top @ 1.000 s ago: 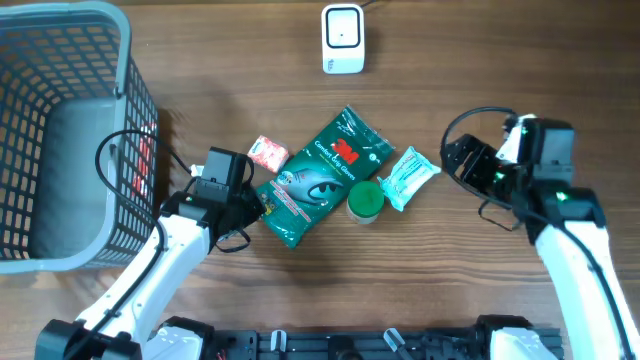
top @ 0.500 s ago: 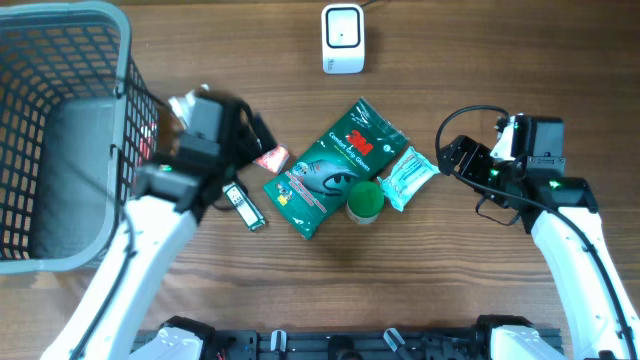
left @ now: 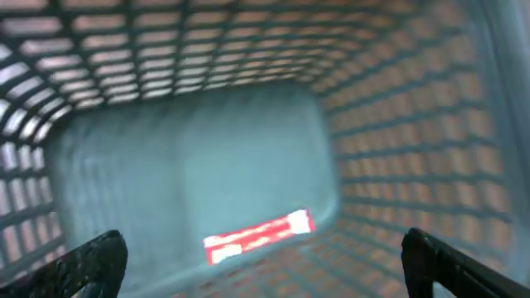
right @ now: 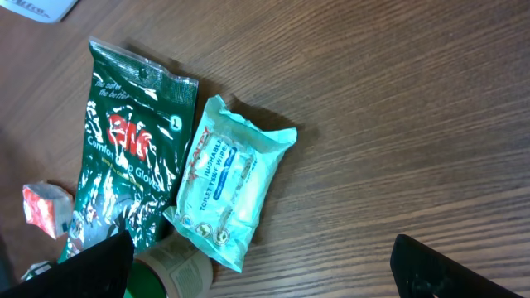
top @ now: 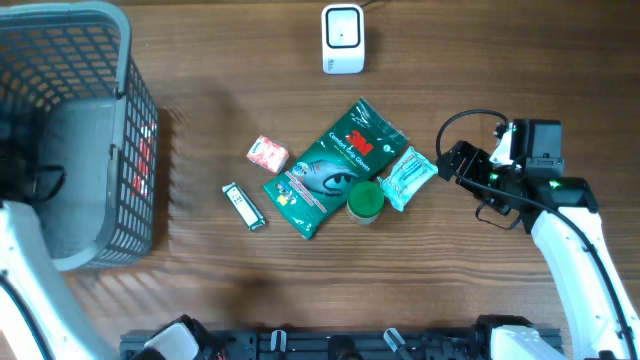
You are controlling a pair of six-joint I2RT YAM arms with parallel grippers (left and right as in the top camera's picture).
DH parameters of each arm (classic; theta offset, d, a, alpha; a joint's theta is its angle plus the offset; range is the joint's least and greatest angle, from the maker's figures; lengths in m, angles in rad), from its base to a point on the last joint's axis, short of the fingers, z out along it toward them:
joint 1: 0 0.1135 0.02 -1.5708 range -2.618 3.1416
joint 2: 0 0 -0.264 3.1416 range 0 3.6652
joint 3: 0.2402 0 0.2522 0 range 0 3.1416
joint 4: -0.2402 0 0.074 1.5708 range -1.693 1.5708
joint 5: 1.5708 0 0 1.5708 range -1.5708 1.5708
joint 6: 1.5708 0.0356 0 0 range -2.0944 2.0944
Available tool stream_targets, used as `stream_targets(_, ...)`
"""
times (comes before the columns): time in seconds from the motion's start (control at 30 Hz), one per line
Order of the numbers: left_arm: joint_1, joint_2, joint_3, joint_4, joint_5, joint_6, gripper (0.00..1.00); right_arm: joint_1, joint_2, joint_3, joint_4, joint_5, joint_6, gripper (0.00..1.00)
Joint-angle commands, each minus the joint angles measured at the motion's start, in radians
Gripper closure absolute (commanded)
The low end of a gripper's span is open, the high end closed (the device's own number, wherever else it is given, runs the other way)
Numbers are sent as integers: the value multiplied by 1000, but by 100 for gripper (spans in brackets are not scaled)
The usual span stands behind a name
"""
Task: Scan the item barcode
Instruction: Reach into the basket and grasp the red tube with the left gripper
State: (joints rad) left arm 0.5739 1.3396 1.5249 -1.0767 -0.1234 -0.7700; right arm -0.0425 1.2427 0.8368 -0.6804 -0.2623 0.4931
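My right claw [top: 458, 165] and left claw [left: 273, 269] are wide open, empty. The wipes pack [top: 409, 177] lies centre right, near the right claw. It seems light, soft, slippery; I would grip across its middle.

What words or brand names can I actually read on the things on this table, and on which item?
"3M": red logo on the green glove packet.
"Comfort Grip Gloves": same packet, under the logo.
"TOILET WIPES": teal packet, only just legible; its red brand name is blurred.
Blurred: the red label in the basket.
Too small to read: print on the small red box and the silver stick.
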Motion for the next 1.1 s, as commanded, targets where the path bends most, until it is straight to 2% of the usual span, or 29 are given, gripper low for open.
stream_targets(0.0, 42, 136, -1, -47, 87, 19, 0, 0, 10, 6, 14, -9, 6, 0)
stream_targets(0.07, 33, 218, -1, -36, 109, 84, 0, 0, 10, 6, 13, -9, 6, 0)
stream_targets(0.17, 18, 377, -1, -5, 234, 257, 0, 0, 10, 6, 9, -10, 7, 0)
stream_targets(0.37, -42, 558, -1, 48, 239, 554, 0, 0, 10, 6, 12, -10, 8, 0)
stream_targets(0.53, -104, 602, -3, 108, 235, 702, 0, 0, 10, 6, 10, -9, 7, 0)
stream_targets(0.7, -124, 695, -3, 71, 235, 744, 0, 0, 10, 6, 10, -9, 8, 0)
stream_targets(0.8, -124, 739, -3, 10, 231, 833, 0, 0, 10, 6, 10, -9, 8, 0)
stream_targets(0.9, -124, 761, -3, -20, 182, 838, 0, 0, 10, 6, 12, -9, 8, 0)
stream_targets(1.0, -121, 762, -3, -21, -134, 562, 0, 0, 10, 6, 12, -9, 7, 0)
stream_targets(1.03, -116, 762, -3, -39, -210, 480, 1, 0, 10, 6, 12, -9, 7, 0)
stream_targets(1.07, -109, 762, -3, -50, -225, 444, 3, 0, 10, 6, 13, -9, 7, 0)
